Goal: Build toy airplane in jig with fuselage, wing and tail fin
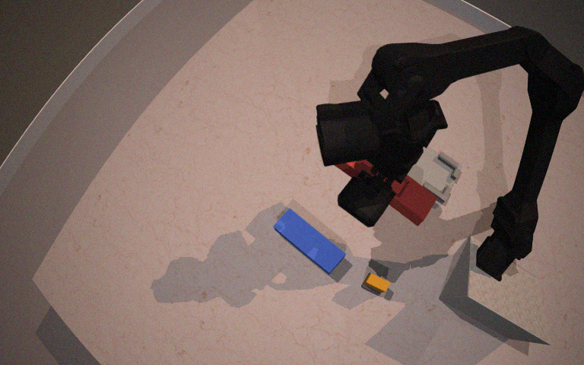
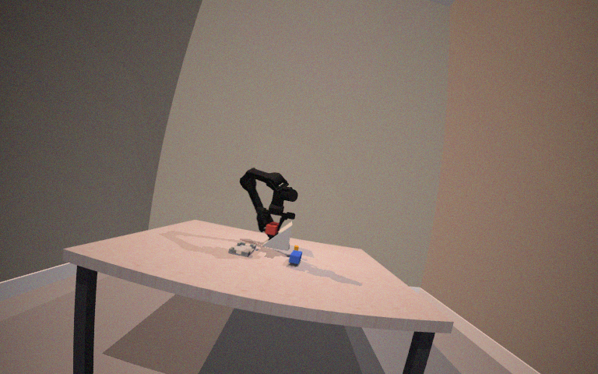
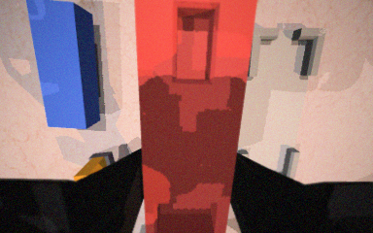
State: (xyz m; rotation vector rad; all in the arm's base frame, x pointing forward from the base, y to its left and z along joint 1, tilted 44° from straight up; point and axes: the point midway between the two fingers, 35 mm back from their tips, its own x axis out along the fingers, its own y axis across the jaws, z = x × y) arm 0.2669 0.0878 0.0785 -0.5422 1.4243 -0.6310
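My gripper (image 1: 383,178) (image 2: 273,227) (image 3: 186,151) is shut on the red fuselage (image 1: 417,198) (image 2: 272,228) (image 3: 190,121) and holds it above the table, beside the jig and partly over its edge in the top view. Two sockets show on its top in the wrist view. The grey jig (image 1: 433,170) (image 2: 242,249) (image 3: 277,112) has raised corner blocks and is partly hidden by the fuselage and arm. The blue wing (image 1: 310,242) (image 2: 295,257) (image 3: 62,68) lies on the table. The small orange tail fin (image 1: 377,282) (image 2: 296,248) (image 3: 91,168) is near one end of the wing.
A grey wedge-shaped block (image 1: 455,279) (image 2: 281,241) with a pale sloping face stands by the arm's base, beyond the tail fin. The table (image 1: 215,128) (image 2: 184,264) has angled edges. The arm arches over the jig side in the top view.
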